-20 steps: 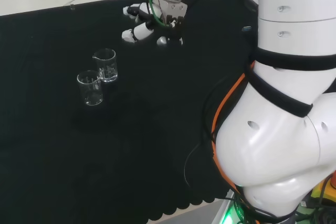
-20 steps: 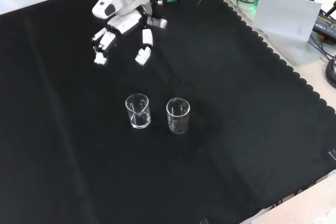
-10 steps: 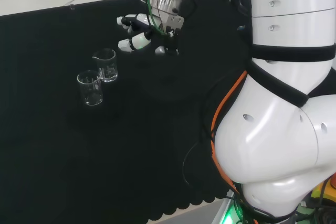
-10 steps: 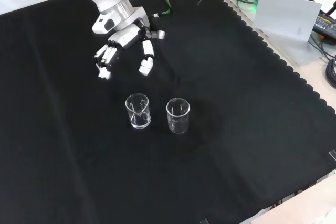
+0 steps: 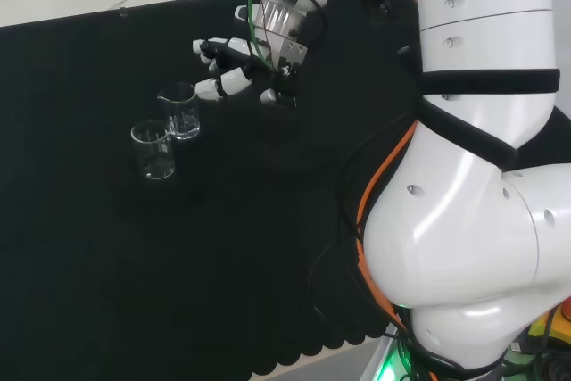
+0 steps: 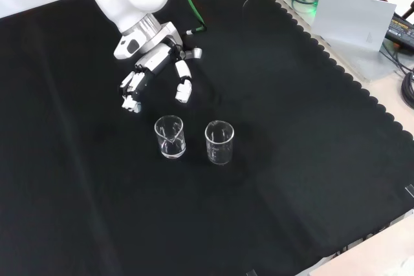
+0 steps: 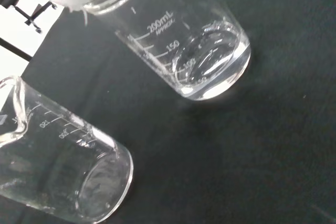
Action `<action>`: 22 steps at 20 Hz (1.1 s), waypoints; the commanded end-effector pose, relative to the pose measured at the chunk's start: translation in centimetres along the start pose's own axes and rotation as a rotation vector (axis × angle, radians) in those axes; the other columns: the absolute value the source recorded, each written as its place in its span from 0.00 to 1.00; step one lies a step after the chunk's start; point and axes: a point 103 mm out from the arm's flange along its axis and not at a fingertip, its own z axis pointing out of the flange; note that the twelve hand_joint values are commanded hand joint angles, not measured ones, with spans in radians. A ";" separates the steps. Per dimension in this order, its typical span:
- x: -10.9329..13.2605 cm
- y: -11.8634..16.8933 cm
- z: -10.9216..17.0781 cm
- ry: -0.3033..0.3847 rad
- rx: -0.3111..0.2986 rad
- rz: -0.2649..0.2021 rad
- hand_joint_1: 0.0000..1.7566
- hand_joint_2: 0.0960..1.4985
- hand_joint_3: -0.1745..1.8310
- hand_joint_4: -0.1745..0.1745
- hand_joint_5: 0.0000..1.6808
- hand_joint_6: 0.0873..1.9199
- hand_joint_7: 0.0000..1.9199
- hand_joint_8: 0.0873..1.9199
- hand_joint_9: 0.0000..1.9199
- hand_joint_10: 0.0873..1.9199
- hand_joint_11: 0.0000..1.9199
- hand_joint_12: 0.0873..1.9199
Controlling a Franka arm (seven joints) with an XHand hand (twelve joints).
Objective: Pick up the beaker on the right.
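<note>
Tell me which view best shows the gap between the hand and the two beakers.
The front view: the hand, fingers relaxed, hangs short of the left beaker and right beaker, with bare cloth between. In the head view its fingers nearly overlap one beaker, hiding the gap. The wrist view has both beakers close up.

Clear glass beaker (image 6: 219, 142), upright on black cloth, beside another beaker (image 6: 170, 137)

You can read the graduations "200mL", "150" and "100" printed in white on the clear beaker (image 7: 178, 40) at the wrist view's upper middle.
</note>
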 end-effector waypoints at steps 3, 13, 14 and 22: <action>-0.6 0.2 1.3 0.100 0.010 -0.019 0.47 0.31 0.38 0.39 0.10 0.00 0.09 0.27 0.20 0.29 0.00 0.67; -0.8 1.2 3.2 0.116 -0.005 -0.057 0.51 0.29 0.39 0.39 0.14 0.00 0.09 0.27 0.19 0.29 0.00 0.67; -0.8 1.2 3.4 0.116 -0.005 -0.058 0.51 0.29 0.39 0.39 0.14 0.00 0.10 0.27 0.19 0.29 0.00 0.67; -0.9 1.9 4.6 0.151 -0.028 -0.068 0.53 0.28 0.39 0.41 0.17 0.00 0.11 0.27 0.19 0.29 0.00 0.66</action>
